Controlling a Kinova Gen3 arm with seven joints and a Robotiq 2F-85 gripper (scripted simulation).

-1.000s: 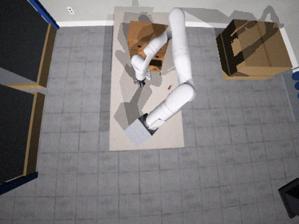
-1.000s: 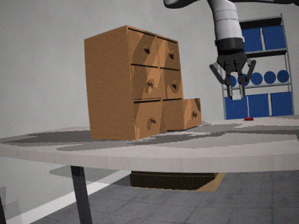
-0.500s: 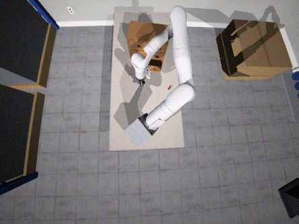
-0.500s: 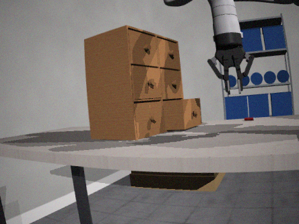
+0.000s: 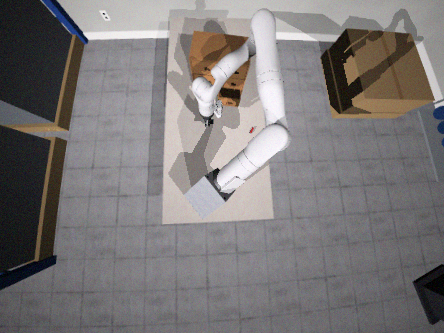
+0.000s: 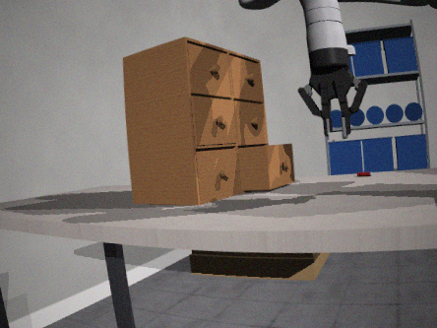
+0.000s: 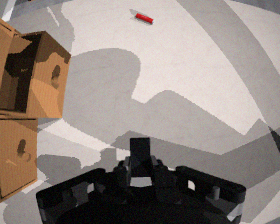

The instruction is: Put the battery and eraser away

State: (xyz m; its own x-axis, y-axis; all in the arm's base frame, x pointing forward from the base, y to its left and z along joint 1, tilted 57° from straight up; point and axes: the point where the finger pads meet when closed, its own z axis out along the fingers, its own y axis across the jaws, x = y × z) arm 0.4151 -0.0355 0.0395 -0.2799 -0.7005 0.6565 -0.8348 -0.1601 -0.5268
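Note:
The small wooden chest [image 6: 207, 120] stands on the table; it also shows in the overhead view [image 5: 220, 64]. Its bottom right drawer [image 6: 268, 166] is pulled out part way, and it shows open at the left of the wrist view [image 7: 38, 75]. The other drawers are pushed in. My gripper [image 6: 337, 127] hangs in the air to the right of the chest, in front of its drawers and above the open drawer's height. It is shut on a small thing, the eraser [image 7: 140, 153], mostly hidden by the fingers. The red AA battery [image 6: 364, 173] [image 7: 144, 17] lies on the table further from the chest.
The arm's grey base [image 5: 205, 197] sits at the table's near end. A large cardboard box [image 5: 377, 72] stands on the floor to the right. A blue shelf unit [image 6: 376, 105] stands behind the table. In the exterior view the cardboard box [image 6: 256, 263] shows below the tabletop.

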